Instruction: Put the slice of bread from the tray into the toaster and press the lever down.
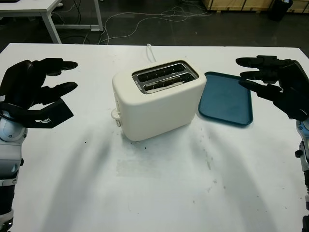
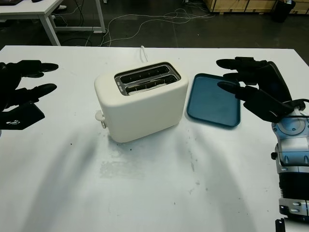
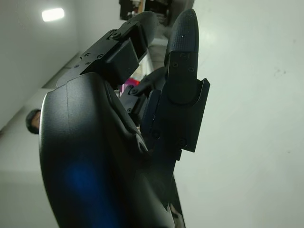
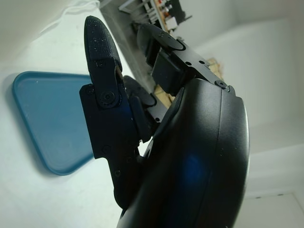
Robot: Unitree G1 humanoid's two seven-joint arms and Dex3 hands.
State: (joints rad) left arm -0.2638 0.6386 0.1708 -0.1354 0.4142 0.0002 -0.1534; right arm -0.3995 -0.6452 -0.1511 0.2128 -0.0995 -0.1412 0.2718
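Observation:
A cream two-slot toaster (image 1: 157, 99) stands mid-table, its lever knob (image 1: 115, 114) on the left end, low down. Inside the slots I see only wire racks, and I cannot tell whether bread sits in them. Right of the toaster lies a blue tray (image 1: 226, 97) with nothing on it; it also appears in the right wrist view (image 4: 45, 118). My left hand (image 1: 36, 89) hovers open over the table's left side, well clear of the toaster. My right hand (image 1: 273, 82) hovers open above the tray's right edge, holding nothing.
The white table (image 1: 159, 188) runs wide in front of the toaster. A white cord (image 1: 150, 52) leads from behind the toaster to the far edge. Beyond are a dark floor with cables and another white table's legs (image 1: 50, 21).

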